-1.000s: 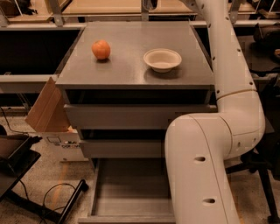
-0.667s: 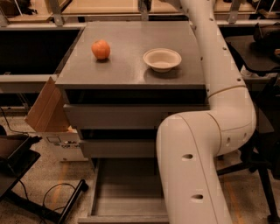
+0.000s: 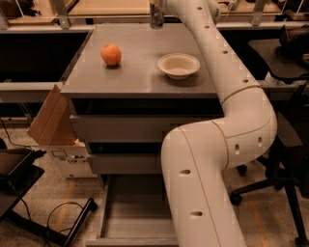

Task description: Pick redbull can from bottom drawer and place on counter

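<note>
End effector (image 3: 157, 5) holding redbull can (image 3: 156, 20) — above far edge of counter (image 3: 140, 72).

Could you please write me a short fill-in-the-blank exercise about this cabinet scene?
The bottom drawer is ____, not shut.
The round fruit beside the white bowl is coloured ____.
The redbull can, at the tool near the view's top, is above the far edge of the ____ bearing the bowl.
Missing words: open; orange; counter.
</note>
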`<state>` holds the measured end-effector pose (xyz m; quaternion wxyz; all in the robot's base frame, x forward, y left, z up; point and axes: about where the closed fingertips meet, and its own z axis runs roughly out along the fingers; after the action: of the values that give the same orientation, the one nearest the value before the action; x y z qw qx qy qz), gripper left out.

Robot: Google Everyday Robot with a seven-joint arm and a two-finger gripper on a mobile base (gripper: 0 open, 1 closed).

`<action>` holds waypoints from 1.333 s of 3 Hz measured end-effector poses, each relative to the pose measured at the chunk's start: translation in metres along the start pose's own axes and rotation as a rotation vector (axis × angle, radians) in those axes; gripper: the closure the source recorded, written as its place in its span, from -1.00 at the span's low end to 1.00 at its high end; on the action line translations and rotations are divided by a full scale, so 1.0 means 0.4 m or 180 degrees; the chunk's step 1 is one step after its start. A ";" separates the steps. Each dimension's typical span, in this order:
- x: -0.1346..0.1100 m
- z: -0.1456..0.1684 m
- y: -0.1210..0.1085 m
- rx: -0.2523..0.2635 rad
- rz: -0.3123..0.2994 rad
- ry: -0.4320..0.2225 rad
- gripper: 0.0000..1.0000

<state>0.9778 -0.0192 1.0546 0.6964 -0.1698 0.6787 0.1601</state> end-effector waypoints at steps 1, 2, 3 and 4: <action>0.073 0.033 -0.042 0.0247 0.0169 0.0064 1.00; 0.145 0.058 -0.106 0.0566 0.0165 0.0052 1.00; 0.183 0.065 -0.138 0.0712 0.0077 0.0060 1.00; 0.215 0.068 -0.161 0.0796 -0.0090 0.0088 1.00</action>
<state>1.0336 -0.0648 0.9705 0.7048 -0.0934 0.7005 0.0620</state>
